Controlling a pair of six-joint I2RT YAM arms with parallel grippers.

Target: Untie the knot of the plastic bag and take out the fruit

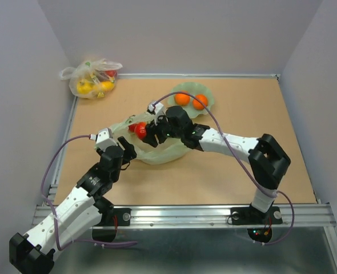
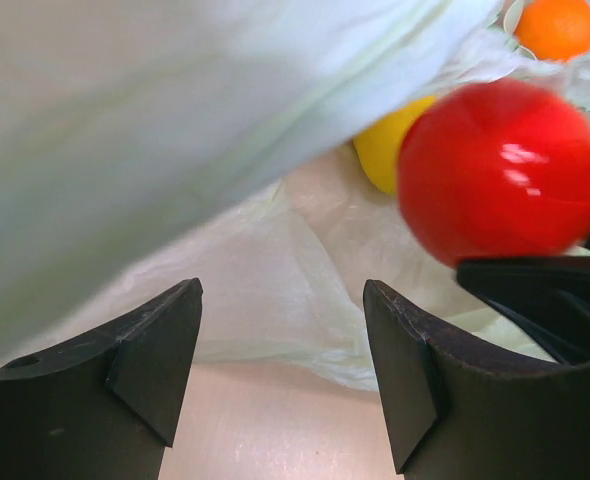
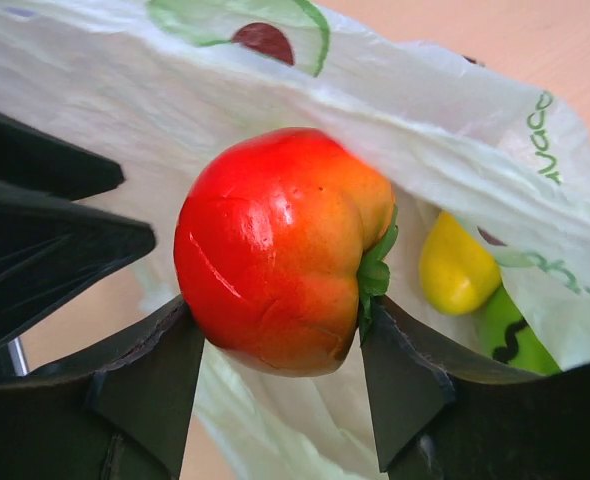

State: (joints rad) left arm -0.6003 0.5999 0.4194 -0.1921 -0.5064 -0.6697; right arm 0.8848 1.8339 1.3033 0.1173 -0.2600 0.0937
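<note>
The pale green plastic bag (image 1: 163,149) lies open mid-table; no knot shows. My right gripper (image 1: 144,133) reaches into its mouth and is shut on a red fruit (image 1: 140,131). In the right wrist view the gripper (image 3: 278,312) grips this red-orange fruit (image 3: 275,245) with a green stalk; a yellow fruit (image 3: 455,265) and a green fruit with dark marks (image 3: 510,338) lie in the bag (image 3: 445,150). My left gripper (image 1: 128,150) is open at the bag's left edge. Its wrist view shows the gripper (image 2: 282,300) empty, bag film (image 2: 175,130) above, and the red fruit (image 2: 500,170) ahead.
A green bowl (image 1: 209,104) behind the bag holds two orange fruits (image 1: 182,99). A clear whitish bag (image 1: 91,77) with yellow and red items lies at the far left corner. White walls enclose the table on three sides.
</note>
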